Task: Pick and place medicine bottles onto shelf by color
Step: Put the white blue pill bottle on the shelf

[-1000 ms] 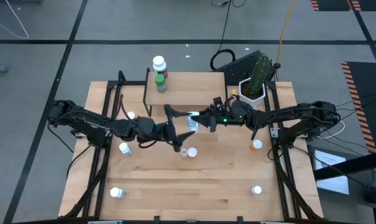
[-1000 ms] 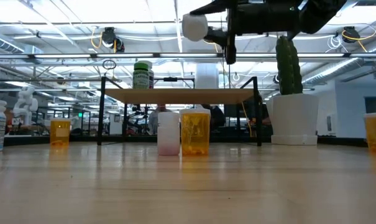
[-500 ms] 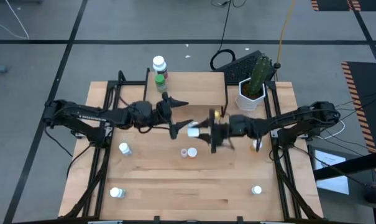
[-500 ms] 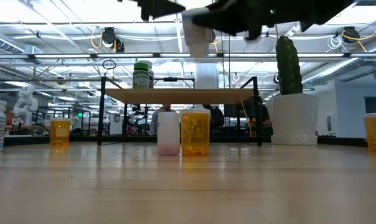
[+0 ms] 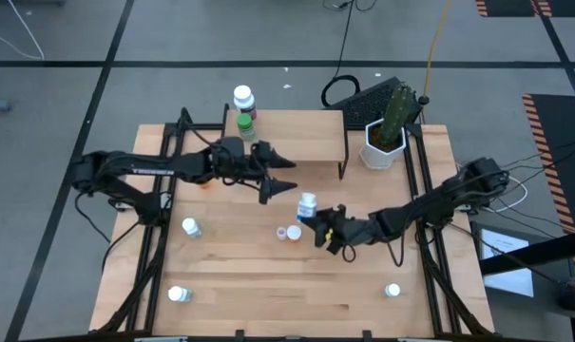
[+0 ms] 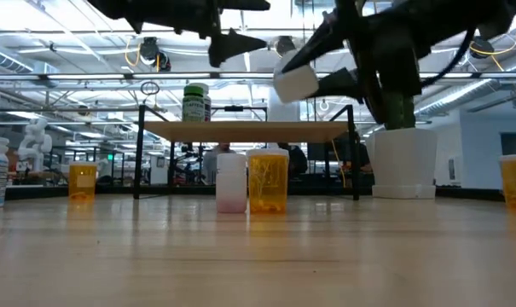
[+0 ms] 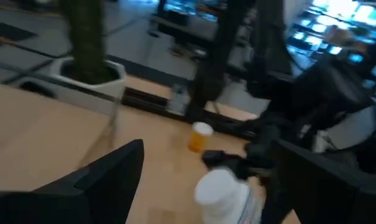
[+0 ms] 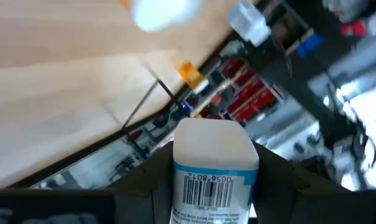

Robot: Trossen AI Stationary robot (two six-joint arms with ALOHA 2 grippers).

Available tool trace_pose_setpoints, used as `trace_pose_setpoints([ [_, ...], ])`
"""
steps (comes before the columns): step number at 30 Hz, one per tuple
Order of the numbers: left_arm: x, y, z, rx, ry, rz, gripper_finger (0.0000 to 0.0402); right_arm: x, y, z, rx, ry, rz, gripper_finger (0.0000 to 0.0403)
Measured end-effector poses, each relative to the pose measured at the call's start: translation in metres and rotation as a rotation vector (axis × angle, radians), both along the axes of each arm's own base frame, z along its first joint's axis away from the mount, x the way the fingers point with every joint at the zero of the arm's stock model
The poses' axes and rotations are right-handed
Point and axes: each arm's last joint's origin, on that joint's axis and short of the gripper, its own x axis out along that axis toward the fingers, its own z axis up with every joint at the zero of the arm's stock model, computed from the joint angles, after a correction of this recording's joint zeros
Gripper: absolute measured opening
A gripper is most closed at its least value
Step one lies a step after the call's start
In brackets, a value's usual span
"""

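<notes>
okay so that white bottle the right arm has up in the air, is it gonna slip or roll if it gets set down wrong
The white bottle, clamped in the right gripper, is tilted above the table. Its smooth round plastic body would probably roll if laid on its side. The fingers pinch only its body, so it may twist or slip. It looks rigid and likely light.

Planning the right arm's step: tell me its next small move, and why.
Probably hold the white bottle out to the left gripper. The right gripper holds it in the air above the table, while the left gripper is open nearby.
</notes>
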Motion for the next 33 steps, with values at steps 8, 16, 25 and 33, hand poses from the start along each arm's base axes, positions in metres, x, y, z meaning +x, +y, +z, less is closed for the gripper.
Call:
trace_pose_setpoints([
  [8, 0.021, 0.002, -0.030, -0.053, 0.030, -0.247, 0.0351, 0.009, 0.007, -0.020, -0.113, 0.039, 0.050, 0.0157],
  [16, 0.023, 0.013, -0.034, -0.089, 0.031, -0.207, 0.0351, 0.010, 0.007, -0.003, -0.113, -0.064, 0.053, 0.0157],
  [25, 0.025, 0.001, -0.034, -0.082, 0.031, -0.248, 0.0351, 0.014, -0.002, 0.005, -0.127, -0.114, 0.057, 0.0157],
  [33, 0.027, -0.009, -0.031, -0.050, -0.003, -0.286, 0.0351, 0.016, -0.007, 0.006, -0.128, -0.119, 0.043, 0.0157],
])
